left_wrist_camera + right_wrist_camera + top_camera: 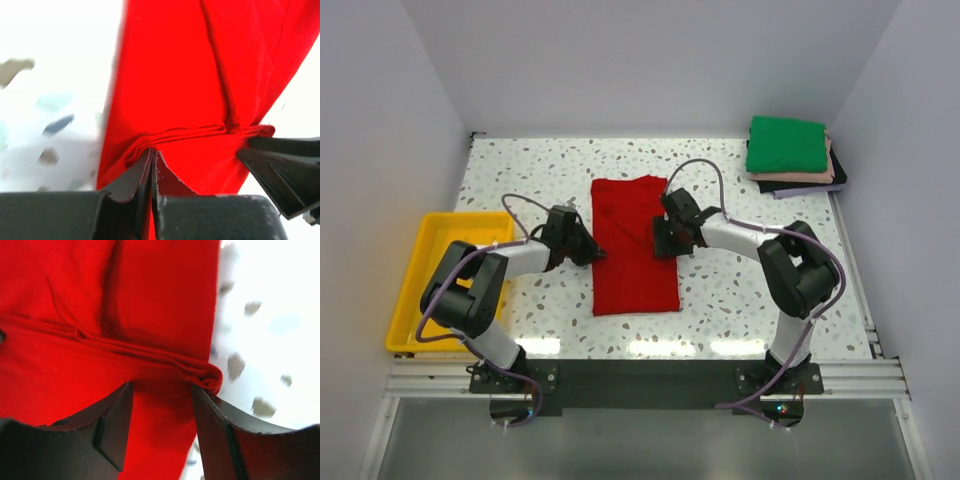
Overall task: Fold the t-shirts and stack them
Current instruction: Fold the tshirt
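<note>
Red t-shirt [634,245]: it lies as a long narrow strip in the middle of the worktop [750,290]. Its long axis runs from the near edge toward the far edge, and a crosswise ridge of bunched cloth sits about halfway along.
Left jaws: pressed together, pinching the layered cloth at the strip's left edge, at the ridge.
Right jaws: spread about halfway at the strip's right edge. The end of the ridge sits just ahead of the tips and between them, with no clamping visible in the wrist view.
Folded stack [795,170]: a green t-shirt [786,143] lies on top of pale pink, lavender and dark ones in the far right corner, well apart from the strip.
Yellow tray [415,270]: at the left edge, beside the left arm [520,258].
Key relation: the jaws face each other across the strip's short width, at the same point along it. Each arm is equally near its own edge.
Judged step: a crosswise fold, already laid, with the jaws now letting go of it.
Risk: a one-sided grip could skew the fold.
</note>
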You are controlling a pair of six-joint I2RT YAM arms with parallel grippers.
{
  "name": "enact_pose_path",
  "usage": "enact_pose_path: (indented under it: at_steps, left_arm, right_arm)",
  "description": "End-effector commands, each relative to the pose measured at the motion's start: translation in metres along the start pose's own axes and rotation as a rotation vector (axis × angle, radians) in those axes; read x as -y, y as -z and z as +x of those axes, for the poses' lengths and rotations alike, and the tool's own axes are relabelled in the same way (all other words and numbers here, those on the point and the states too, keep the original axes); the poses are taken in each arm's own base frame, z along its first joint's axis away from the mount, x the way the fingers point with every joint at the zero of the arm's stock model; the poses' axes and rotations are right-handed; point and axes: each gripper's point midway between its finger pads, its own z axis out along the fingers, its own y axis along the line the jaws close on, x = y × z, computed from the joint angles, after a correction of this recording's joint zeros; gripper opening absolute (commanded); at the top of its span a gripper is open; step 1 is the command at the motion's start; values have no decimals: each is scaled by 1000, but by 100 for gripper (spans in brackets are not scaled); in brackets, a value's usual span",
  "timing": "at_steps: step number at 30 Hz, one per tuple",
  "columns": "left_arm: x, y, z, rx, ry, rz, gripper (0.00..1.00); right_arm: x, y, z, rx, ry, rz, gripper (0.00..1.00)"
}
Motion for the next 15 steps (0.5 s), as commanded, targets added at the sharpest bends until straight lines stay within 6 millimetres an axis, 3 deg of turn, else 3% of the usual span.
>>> enact_pose_path:
  at_steps: [1,4,8,11,15]
  left_arm:
    - [-25,11,8,14,-8,-73,7]
    - [-9,18,-2,31,-43,-31,11]
    - [24,29,-28,76,-100,19,17]
    - [37,37,-43,98,-113,38,18]
    - [42,45,-59,117,-105,64,18]
  right_arm:
    - [10,13,24,-46,-30,24,56]
    - [4,27,9,-13,-28,8,61]
    - [-9,54,-24,58,-18,-10,66]
    - [-17,71,-48,125,-22,-25,68]
    - [-30,69,-73,170,-35,-58,68]
